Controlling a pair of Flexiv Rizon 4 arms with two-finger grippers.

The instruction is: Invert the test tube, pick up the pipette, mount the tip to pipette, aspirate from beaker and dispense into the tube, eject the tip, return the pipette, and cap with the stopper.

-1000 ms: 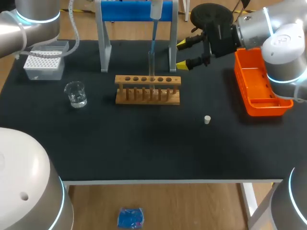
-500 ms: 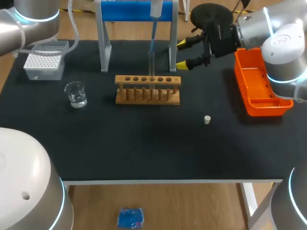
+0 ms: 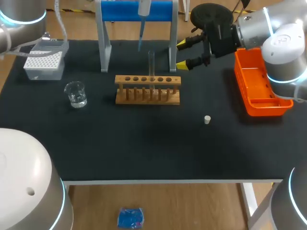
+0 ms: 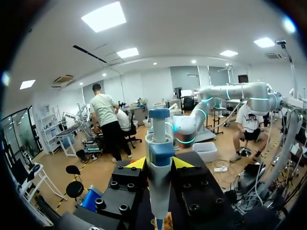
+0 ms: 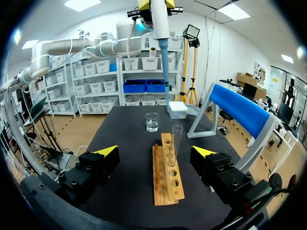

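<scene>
The pipette (image 3: 143, 8) with its blue tip (image 3: 140, 42) hangs above the table's back, left of the glass test tube (image 3: 151, 61), which stands upright in the wooden rack (image 3: 147, 89). My left gripper (image 4: 159, 164) is shut on the pipette's body (image 4: 159, 191); the right wrist view shows the pipette (image 5: 160, 28) high above the beaker (image 5: 152, 122). My right gripper (image 3: 184, 53) stands open, right of the rack and behind it, with nothing between its fingers. The tube (image 5: 174, 143) and rack (image 5: 168, 175) lie ahead of my right gripper (image 5: 156, 153). A small white stopper (image 3: 207, 120) lies on the mat at the right.
The beaker (image 3: 75, 94) holds clear liquid, left of the rack. A tip box (image 3: 44, 62) sits at the back left. A blue-topped stand (image 3: 136, 12) rises behind the rack. An orange bin (image 3: 277, 105) is at the right edge.
The pipette has risen and shifted left, from directly over the test tube to a spot beside it. My right arm has kept still.
</scene>
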